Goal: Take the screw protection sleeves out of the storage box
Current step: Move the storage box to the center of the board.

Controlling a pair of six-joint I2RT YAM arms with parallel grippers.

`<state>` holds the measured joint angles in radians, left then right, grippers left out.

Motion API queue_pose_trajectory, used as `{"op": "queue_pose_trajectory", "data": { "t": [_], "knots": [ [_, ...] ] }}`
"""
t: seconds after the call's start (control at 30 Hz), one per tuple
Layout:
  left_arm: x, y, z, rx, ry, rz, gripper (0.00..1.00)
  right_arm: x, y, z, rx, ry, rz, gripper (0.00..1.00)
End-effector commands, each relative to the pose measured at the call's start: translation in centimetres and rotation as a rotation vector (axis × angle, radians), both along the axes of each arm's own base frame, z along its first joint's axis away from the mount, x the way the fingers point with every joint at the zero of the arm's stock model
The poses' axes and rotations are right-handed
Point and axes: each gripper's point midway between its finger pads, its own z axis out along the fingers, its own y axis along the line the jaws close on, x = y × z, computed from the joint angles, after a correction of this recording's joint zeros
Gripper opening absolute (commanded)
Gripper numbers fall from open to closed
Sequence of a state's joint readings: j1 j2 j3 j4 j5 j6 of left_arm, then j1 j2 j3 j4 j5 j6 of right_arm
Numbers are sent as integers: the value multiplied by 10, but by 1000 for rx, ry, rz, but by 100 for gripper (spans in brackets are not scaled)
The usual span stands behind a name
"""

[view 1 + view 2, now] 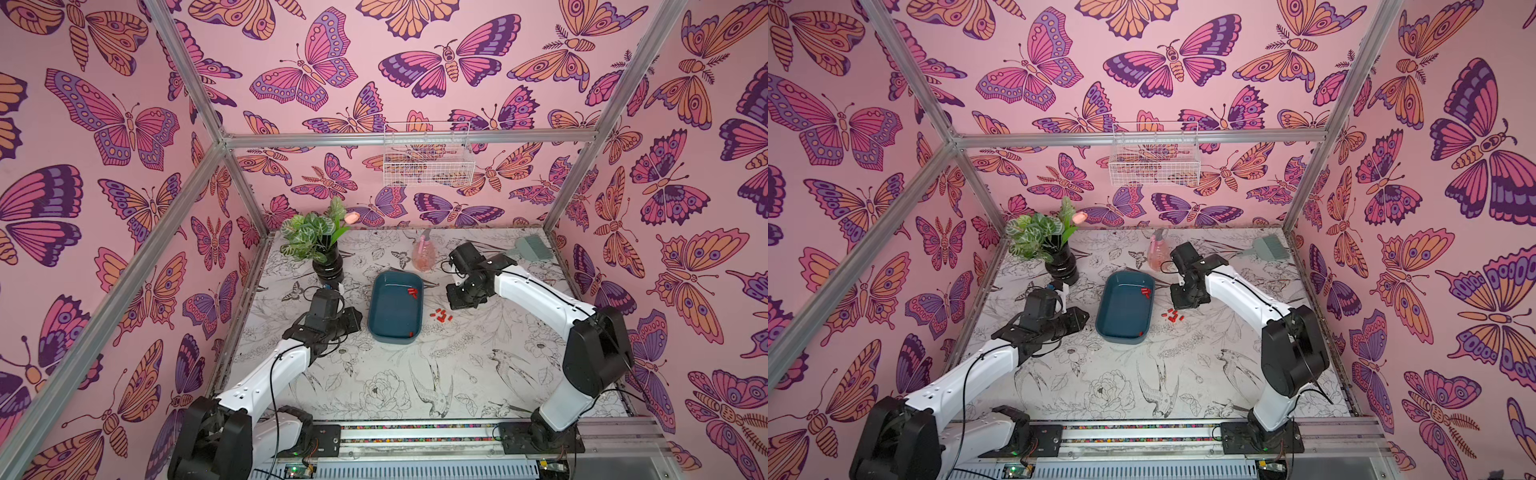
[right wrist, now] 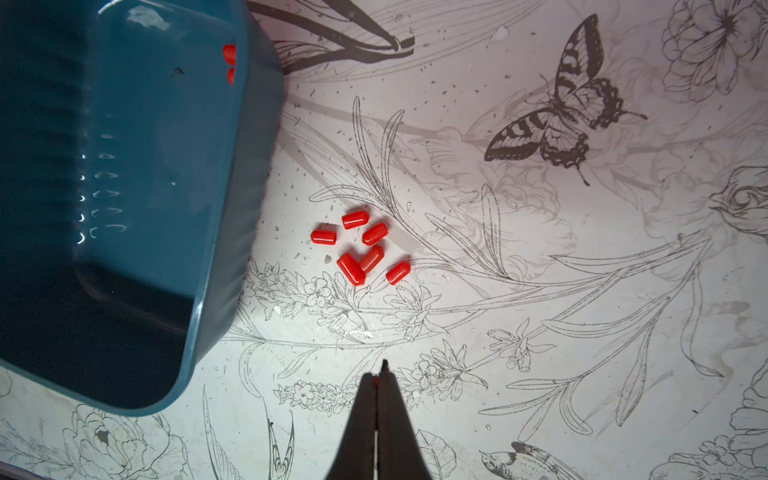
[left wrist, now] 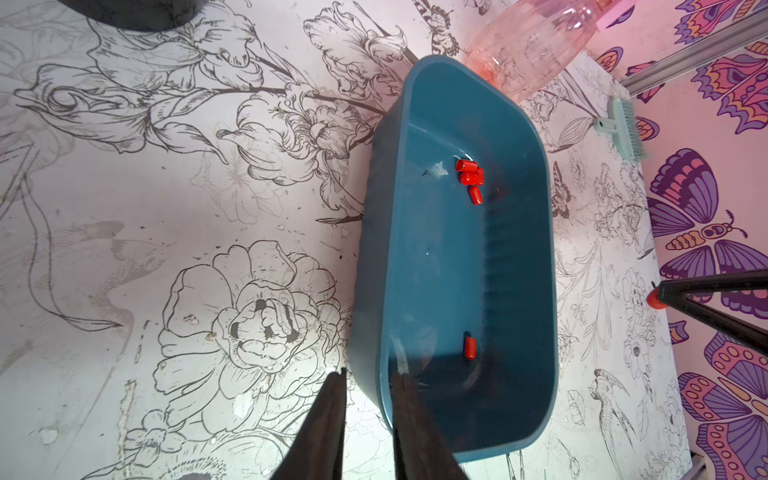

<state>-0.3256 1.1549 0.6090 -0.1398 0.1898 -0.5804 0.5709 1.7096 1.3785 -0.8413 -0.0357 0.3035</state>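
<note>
We see bright, even, diffuse light; glare streaks the storage box (image 2: 104, 174) wall, soft shadows fall beside it, and both top views bend at the edges.

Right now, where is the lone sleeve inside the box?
In both top views the lone sleeve lies in the near right corner of the storage box, apart from the cluster farther back.

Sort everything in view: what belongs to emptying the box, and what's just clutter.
Job: storage box; screw protection sleeves inside it; sleeves already out beside it.
Clutter: potted plant; pink spray bottle; brush; wire basket.
</note>
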Motion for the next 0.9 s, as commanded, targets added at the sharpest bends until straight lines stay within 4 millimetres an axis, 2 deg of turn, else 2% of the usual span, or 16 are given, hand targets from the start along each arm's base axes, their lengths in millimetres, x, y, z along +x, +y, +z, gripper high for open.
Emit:
{"op": "queue_pose_trajectory", "data": {
  "t": [0.0,0.4,0.43,0.47,0.87],
  "knots": [
    [-5,5,-15,26,43,2,25,2,-1,-8,6,21,-15,7],
    [-9,-12,-30,-11,113,-82,26,11,-1,-24,10,48,-27,7],
    [-10,-12,-41,-5,148,-84,26,11,-1,-25,9,50,-26,7],
    [-10,-12,-42,-6,151,-86,26,11,-1,-26,8,51,-27,7],
    [-13,-28,-44,-8,160,-132,26,14,0,-36,-6,63,-25,7]
  ]
}}
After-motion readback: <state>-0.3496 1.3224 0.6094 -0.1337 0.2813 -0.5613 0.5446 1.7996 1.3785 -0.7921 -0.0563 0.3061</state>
